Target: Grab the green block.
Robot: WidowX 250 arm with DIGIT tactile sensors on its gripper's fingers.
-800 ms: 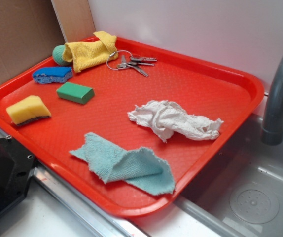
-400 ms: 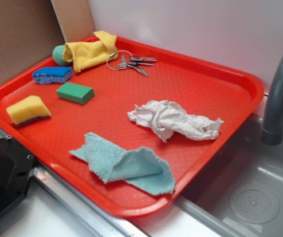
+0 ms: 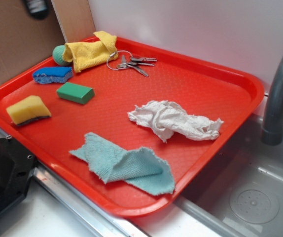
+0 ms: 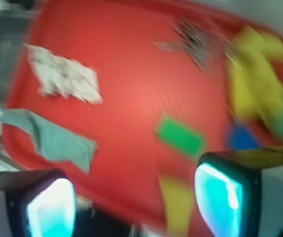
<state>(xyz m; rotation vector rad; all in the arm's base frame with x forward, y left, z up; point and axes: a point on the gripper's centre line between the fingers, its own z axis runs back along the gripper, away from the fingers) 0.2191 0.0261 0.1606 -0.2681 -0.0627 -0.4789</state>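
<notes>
A dark part of the arm has just entered the exterior view's top left corner. The gripper hangs wide, empty, high above the red plastic tray. The small emerald-green rectangular block lies untouched between blue sponge and yellow sponge; descent and grasp remain.

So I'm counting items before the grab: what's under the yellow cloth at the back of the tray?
A teal ball pokes out from beneath the yellow cloth, at its left end. How far it runs under, and whether anything else lies there, is covered.
</notes>
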